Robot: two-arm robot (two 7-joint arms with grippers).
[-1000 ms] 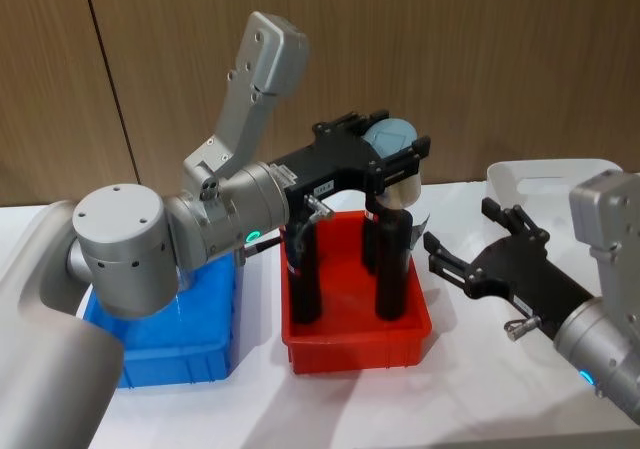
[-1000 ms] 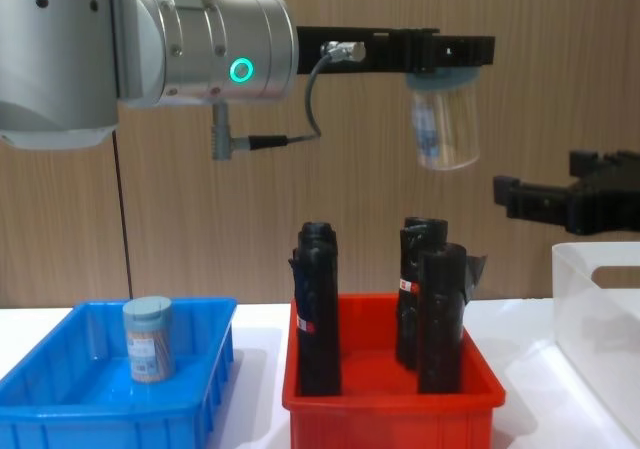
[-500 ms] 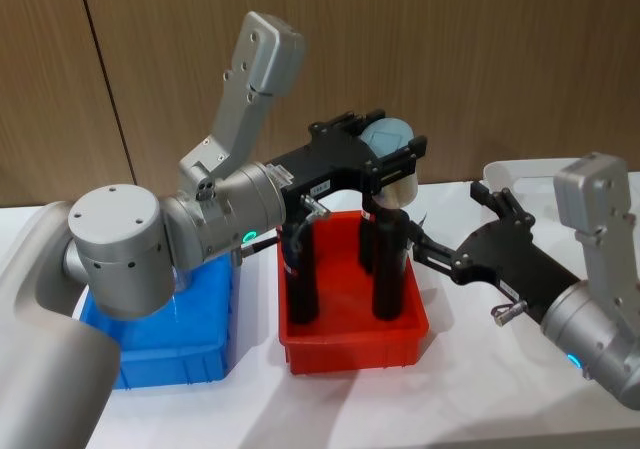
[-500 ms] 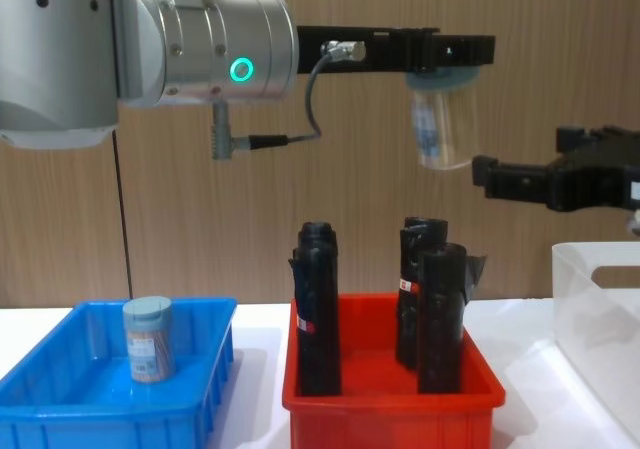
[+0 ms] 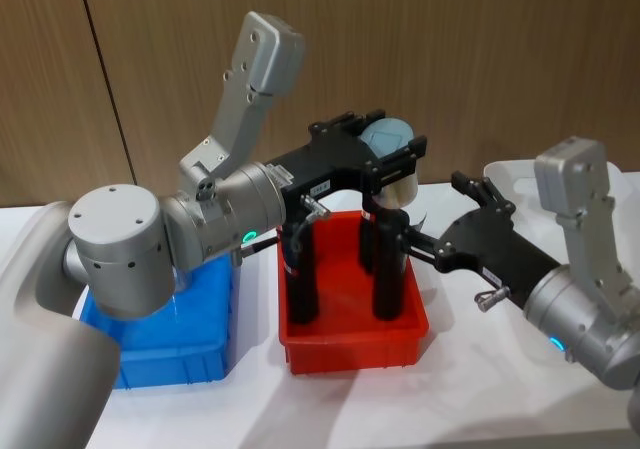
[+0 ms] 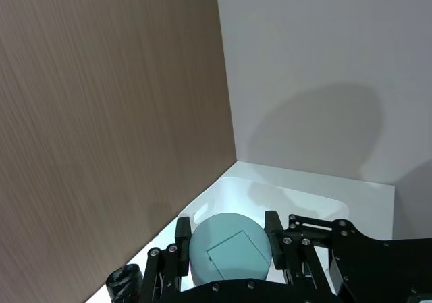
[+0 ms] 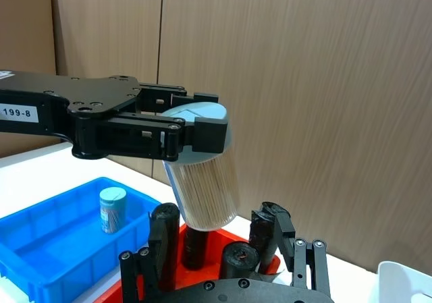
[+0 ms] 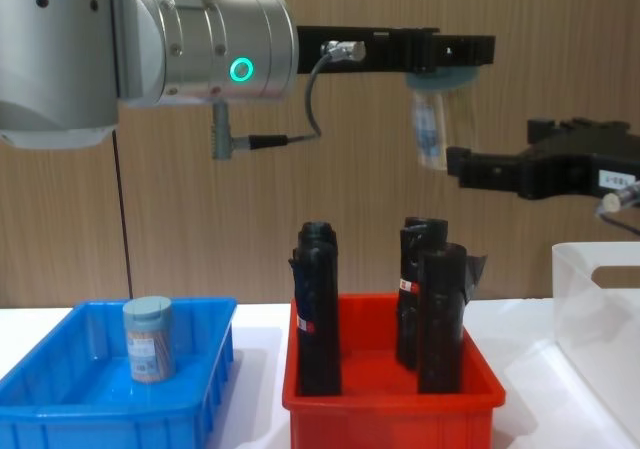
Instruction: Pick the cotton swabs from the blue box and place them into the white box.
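A clear jar of cotton swabs (image 5: 397, 169) (image 8: 436, 129) (image 7: 203, 185) hangs by its pale blue lid (image 6: 230, 250) in my left gripper (image 5: 388, 145) (image 8: 450, 65) (image 7: 192, 131), which is shut on it high above the red bin. My right gripper (image 5: 430, 209) (image 8: 470, 164) (image 7: 226, 262) is open just right of the jar and level with its lower half, fingers pointing at it. I cannot tell whether they touch. A second jar of cotton swabs (image 8: 148, 340) (image 7: 113, 209) stands in the blue box (image 8: 60, 414) (image 5: 170, 354) (image 7: 40, 249). The white box (image 8: 600, 319) (image 5: 520, 175) stands at the far right.
A red bin (image 5: 355, 354) (image 8: 390, 409) holding four tall black rolls (image 8: 318, 309) stands between the blue and white boxes, right under the held jar. A wooden wall closes the back. White tabletop lies in front of the bins.
My right gripper has moved left and slightly up, from beside the white box to right beside the held jar. The left arm and its jar have stayed put.
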